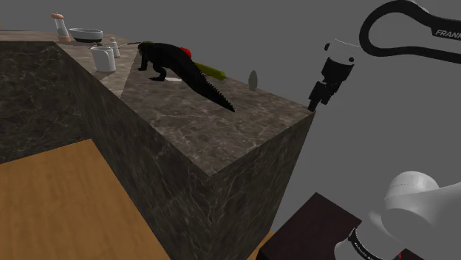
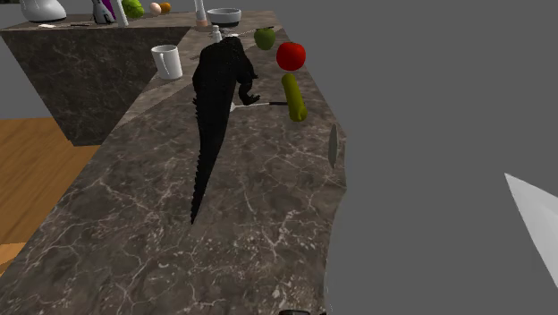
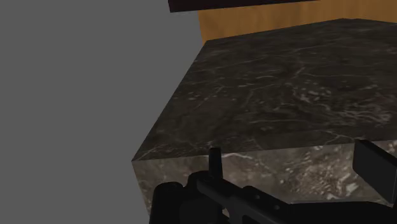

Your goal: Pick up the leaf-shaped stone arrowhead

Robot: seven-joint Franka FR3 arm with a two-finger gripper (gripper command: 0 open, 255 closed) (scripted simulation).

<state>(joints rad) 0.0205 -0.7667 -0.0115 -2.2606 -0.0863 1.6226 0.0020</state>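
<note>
The leaf-shaped arrowhead [image 1: 253, 80] is a small grey pointed piece standing on edge near the rim of the dark marble counter [image 1: 222, 140]. In the second exterior view the arrowhead [image 2: 333, 146] sits right at the counter's [image 2: 259, 233] right-hand edge. My black gripper [image 1: 316, 100] hangs beyond the counter's corner, to the right of the arrowhead in the shoulder view and apart from it. In the wrist view the gripper [image 3: 296, 167] is open, its fingers spread over the counter's corner [image 3: 280, 95] with nothing between them.
A long black lizard figure [image 2: 217, 98] lies along the counter, tail toward the near end. Past the arrowhead lie a green cucumber [image 2: 294, 97], a red apple [image 2: 291, 55] and a green apple [image 2: 265, 38]. A white mug [image 2: 166, 61] and a bowl [image 2: 224, 15] stand farther back.
</note>
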